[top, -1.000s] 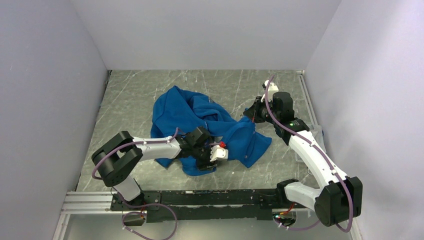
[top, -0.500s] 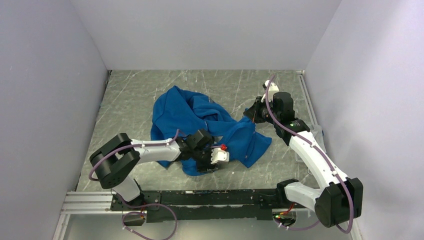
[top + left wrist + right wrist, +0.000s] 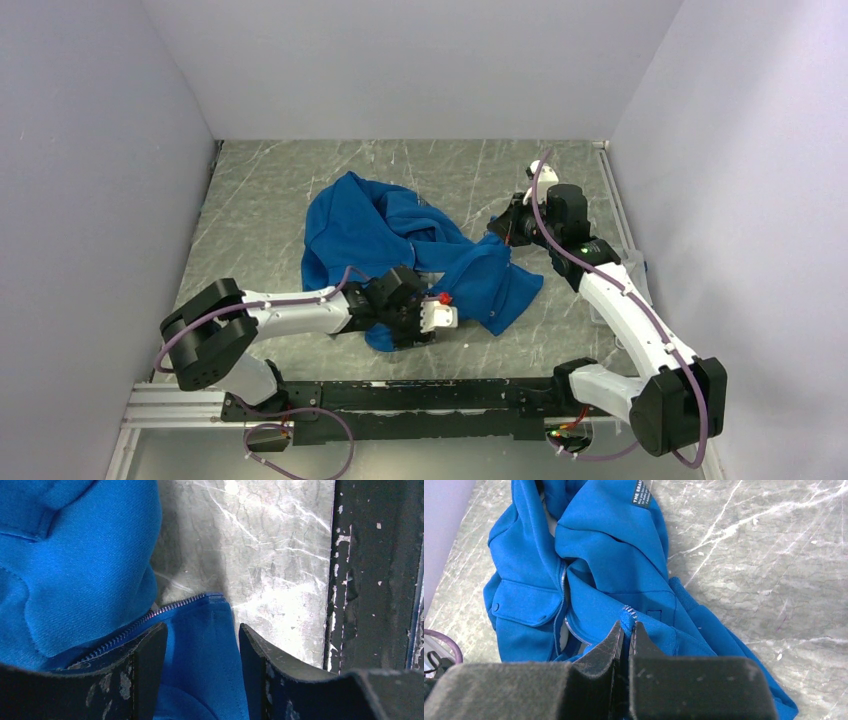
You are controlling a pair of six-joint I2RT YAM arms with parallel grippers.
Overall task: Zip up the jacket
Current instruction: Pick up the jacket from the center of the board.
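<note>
My left gripper stands open astride the zipper end of the jacket, which lies crumpled in the middle of the table. If I close now, I may catch only fleece. The right gripper is clenched on a zipper edge, and a pull could drag the whole heap. Farther away, a black label reads "THE BRA…"; the rest I cannot read.

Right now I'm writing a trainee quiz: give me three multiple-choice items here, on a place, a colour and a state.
1. The left gripper is: A) at the jacket's near edge; B) high above it; C) well clear of it.
2. The jacket is: A) red; B) blue; C) grey.
3. The right gripper is: A) wide open; B) shut on the jacket; C) shut on nothing.
Key: A, its jaws straddle the hem by the zipper end; B, bright blue fabric; B, its fingers pinch a blue fold.
</note>
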